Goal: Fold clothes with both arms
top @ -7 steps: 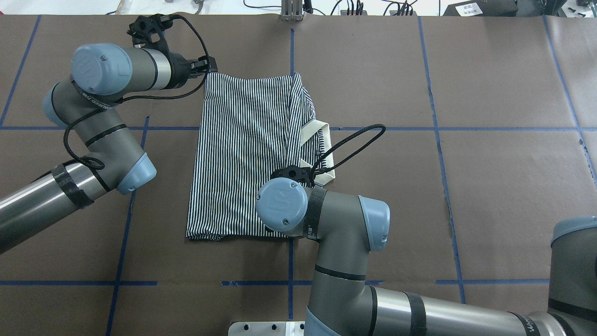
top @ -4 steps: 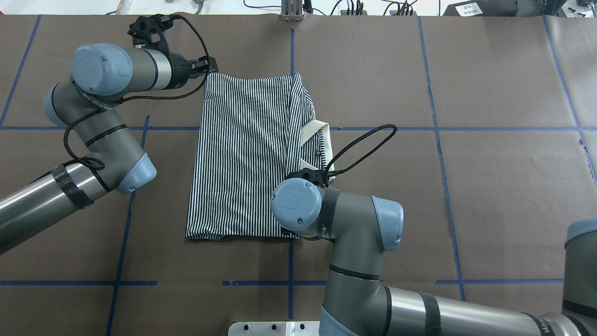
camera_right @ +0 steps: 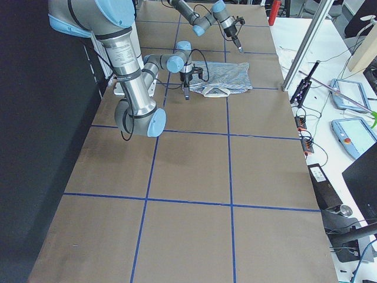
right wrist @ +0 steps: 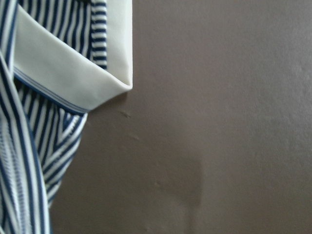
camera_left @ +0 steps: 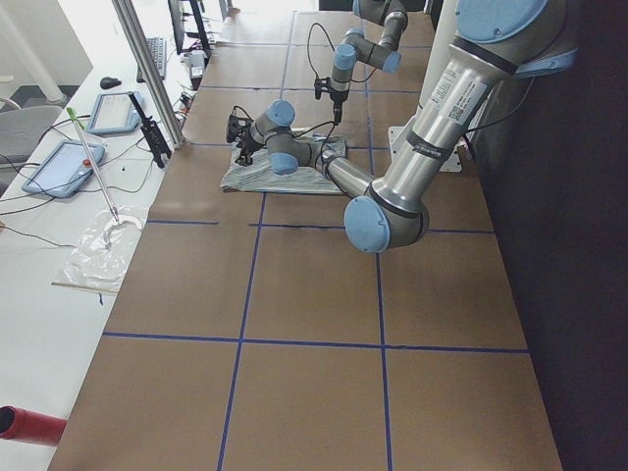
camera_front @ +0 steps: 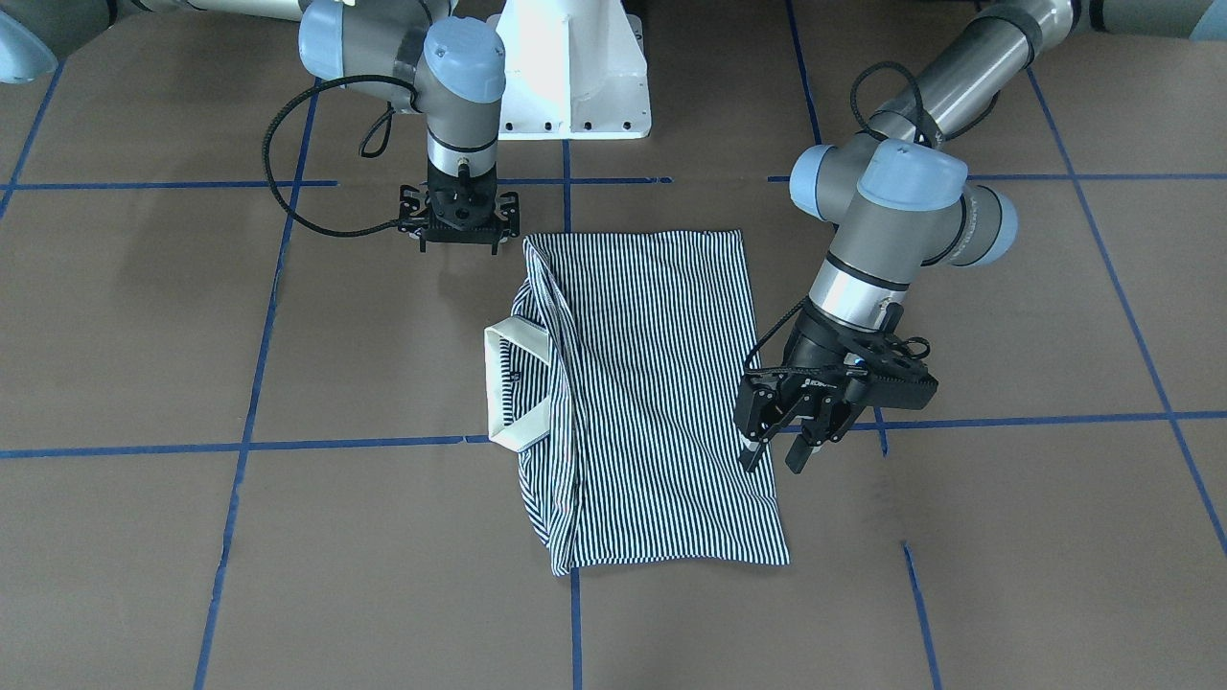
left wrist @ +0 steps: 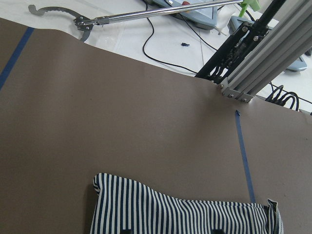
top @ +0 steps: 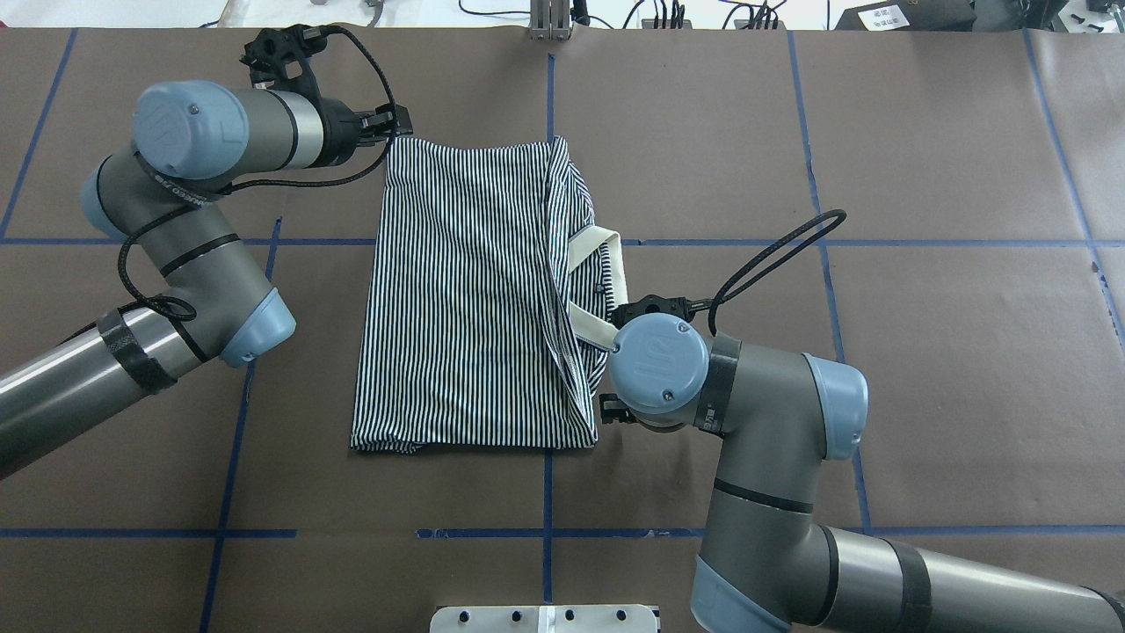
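The right gripper [camera_front: 460,218] conceals its fingertips beneath its own body.

The shirt [top: 466,299] is bordered by bare brown table cover [top: 923,352] all round. Its far left corner is blocked by the left gripper [camera_front: 775,458], but its near right corner is in plain view beside the right gripper [camera_front: 460,228].

I see the polo shirt [top: 466,299] lying flat on the table, folded into a tall rectangle, with its thin navy-and-white stripes running away from the robot. Its cream collar [top: 622,272] sticks out past the right edge. The left arm [top: 202,264] bends toward the shirt's far left corner, and the left gripper [camera_front: 776,457] hangs there with fingers spread. The right arm [top: 765,396] stands beside the near right corner. The right gripper [camera_front: 460,228] points down just off the fabric, and I can't make out its jaws.
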